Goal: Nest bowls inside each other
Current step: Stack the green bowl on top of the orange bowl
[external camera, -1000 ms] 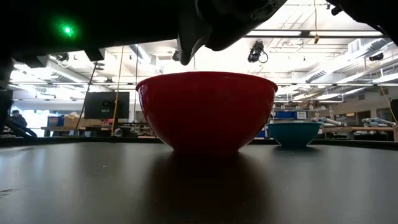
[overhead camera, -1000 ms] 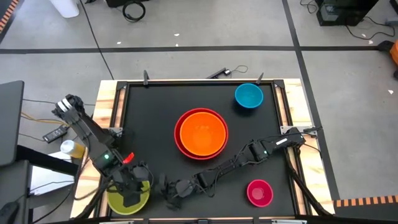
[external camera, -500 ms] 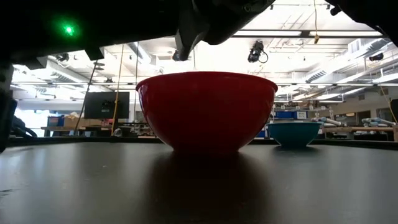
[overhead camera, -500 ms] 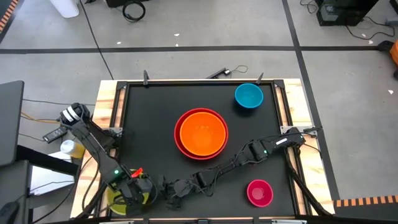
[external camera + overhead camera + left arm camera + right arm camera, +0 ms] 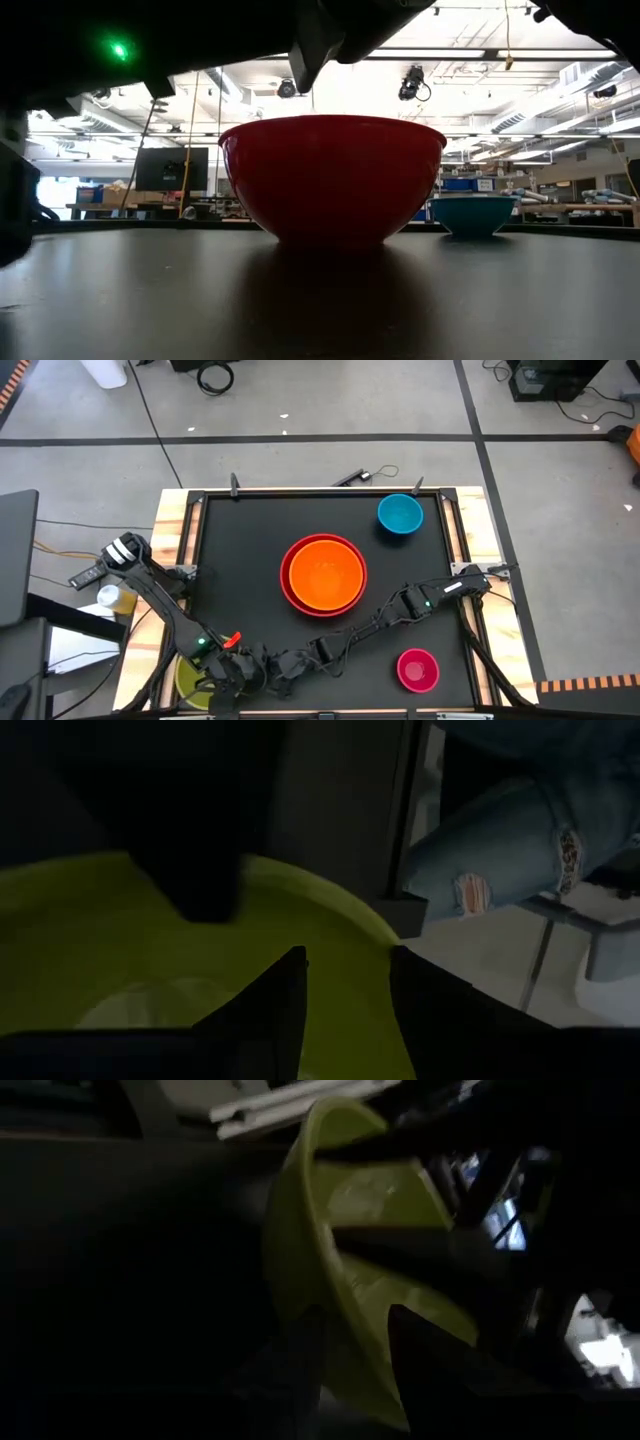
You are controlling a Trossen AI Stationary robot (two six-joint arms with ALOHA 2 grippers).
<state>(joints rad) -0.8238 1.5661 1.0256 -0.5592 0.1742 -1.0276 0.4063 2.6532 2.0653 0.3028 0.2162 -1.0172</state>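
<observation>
The yellow-green bowl sits at the table's near left corner, largely covered by my left arm. My right gripper reaches in low from the right and is open beside the bowl. My left gripper points steeply down over the bowl and is open, with one finger inside the rim and one at its outer edge. At the table's middle the orange bowl rests inside the red bowl. The blue bowl stands far right and the pink bowl near right. My right gripper is just short of the yellow-green bowl's wall, on the side toward the table's middle. The fingers come nearly level from the right. My left gripper straddles the rim; whether it touches cannot be told.
The table's raised wooden frame runs along its left and far sides. A person's leg in torn jeans stands just beyond the near left corner. Bare black tabletop lies between the stacked bowls and the left edge.
My left arm has come down and moved toward the near edge and the right, over the yellow-green bowl, so that it now covers more of the bowl. The bowls at the middle and right have kept still.
</observation>
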